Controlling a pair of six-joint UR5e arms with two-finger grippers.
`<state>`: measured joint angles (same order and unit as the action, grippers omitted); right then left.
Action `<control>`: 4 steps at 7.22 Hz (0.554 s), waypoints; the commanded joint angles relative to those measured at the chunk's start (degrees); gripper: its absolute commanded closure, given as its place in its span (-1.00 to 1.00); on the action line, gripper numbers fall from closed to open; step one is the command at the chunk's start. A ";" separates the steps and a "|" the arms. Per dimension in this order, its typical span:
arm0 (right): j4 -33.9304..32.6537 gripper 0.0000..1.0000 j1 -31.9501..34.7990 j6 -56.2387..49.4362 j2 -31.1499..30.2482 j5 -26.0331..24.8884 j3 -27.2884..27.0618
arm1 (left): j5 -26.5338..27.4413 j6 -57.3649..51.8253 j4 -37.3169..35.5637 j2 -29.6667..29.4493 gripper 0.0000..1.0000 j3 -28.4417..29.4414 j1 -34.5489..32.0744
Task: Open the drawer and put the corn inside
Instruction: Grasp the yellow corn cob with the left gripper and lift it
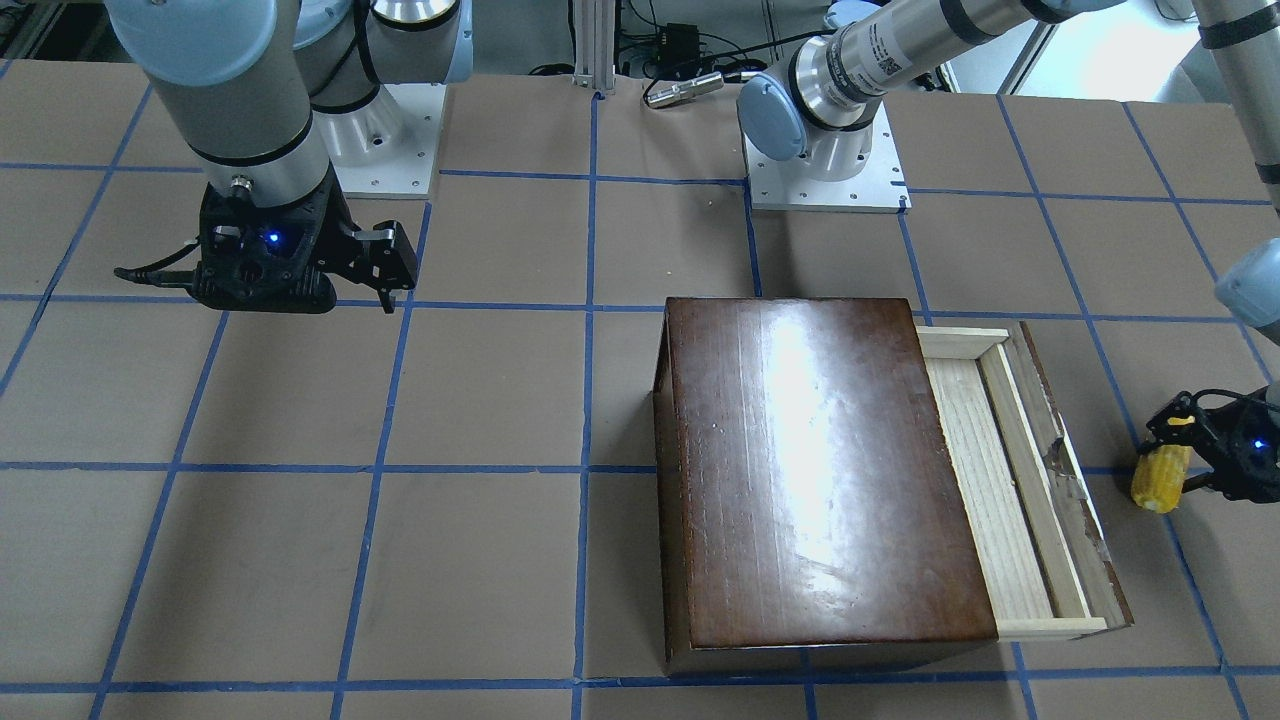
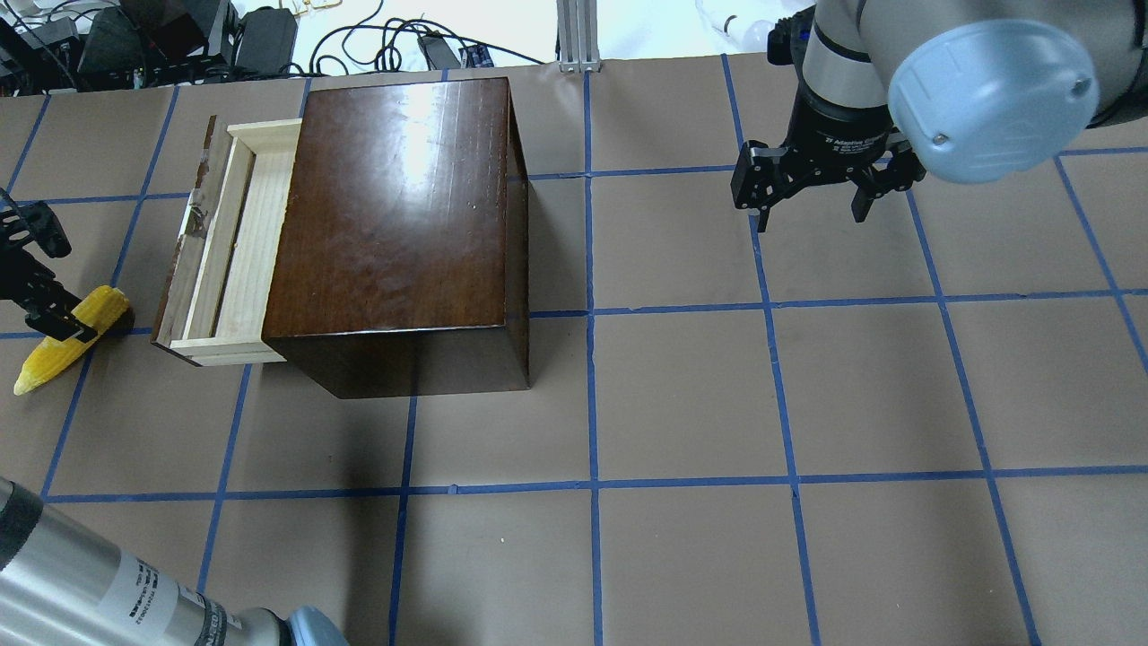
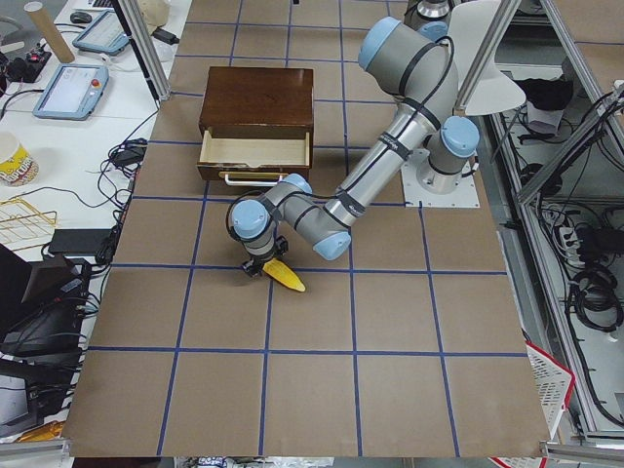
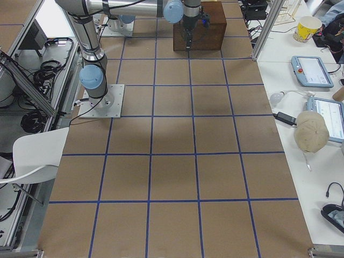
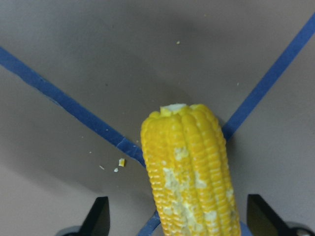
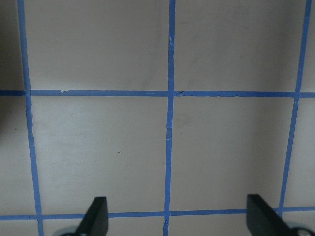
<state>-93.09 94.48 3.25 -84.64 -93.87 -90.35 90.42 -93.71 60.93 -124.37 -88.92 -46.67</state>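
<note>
The yellow corn (image 2: 67,341) lies on the table to the left of the drawer, and shows in the front view (image 1: 1160,478) and up close in the left wrist view (image 5: 189,172). My left gripper (image 2: 49,278) is open, with a finger on each side of the cob's thick end (image 5: 178,219). The pale wooden drawer (image 2: 229,242) with its chipped dark front is pulled partly out of the dark-brown box (image 2: 395,206) and is empty. My right gripper (image 2: 812,193) is open and empty above bare table, far right of the box.
The table is brown paper with a blue tape grid (image 2: 592,309). Both arm bases (image 1: 825,165) stand at the robot's edge. Cables and gear (image 2: 179,36) lie beyond the far edge, behind the box.
</note>
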 commanded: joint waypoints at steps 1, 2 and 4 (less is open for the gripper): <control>-0.08 -1.00 0.00 0.00 0.00 0.00 0.00 | -0.15 1.25 0.41 0.62 1.00 0.33 -0.35; 0.01 -1.00 0.00 0.00 0.00 0.00 0.00 | -0.41 3.77 0.42 1.75 1.00 0.94 -0.87; -0.08 -1.00 0.00 0.00 0.00 0.00 0.00 | -0.68 12.03 0.85 5.17 1.00 1.73 -4.63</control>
<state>-93.14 94.48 3.25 -84.64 -93.87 -90.35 89.82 -86.06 61.41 -121.28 -87.88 -48.98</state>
